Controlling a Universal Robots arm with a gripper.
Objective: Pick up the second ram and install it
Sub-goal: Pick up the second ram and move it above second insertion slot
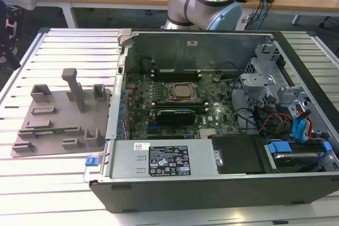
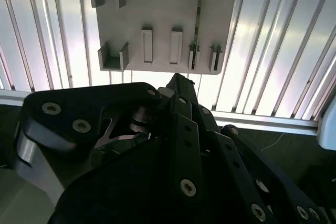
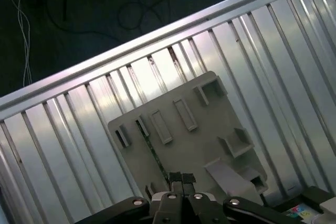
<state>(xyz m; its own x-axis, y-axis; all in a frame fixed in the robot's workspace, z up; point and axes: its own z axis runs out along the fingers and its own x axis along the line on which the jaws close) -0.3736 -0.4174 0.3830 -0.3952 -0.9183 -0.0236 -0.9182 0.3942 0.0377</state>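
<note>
**A:** Where is your ram?

**B:** Your ram [image 3: 152,148] sits in a slot of the grey plate [image 3: 210,124], close to one side of it. It seems to stand on its thin edge. The plate lies on the ribbed table [image 3: 294,51], on the exterior view's left of the open case [image 1: 212,175].

**A:** How will it feel when you take it?

**B:** I think it is light and stiff, but easy to hurt. It will not bend much, so don't squeeze hard or twist it. I would take it by its two flat sides, near the middle of its length.

**A:** What does it look like?

**B:** It is a long, thin, green stick. Its chips are too small to make out here.

**A:** And your gripper?

**B:** Your gripper [image 3: 181,178] hangs above the plate, over one end of the ram and apart from it. Its fingers are pressed together and hold nothing.
</note>
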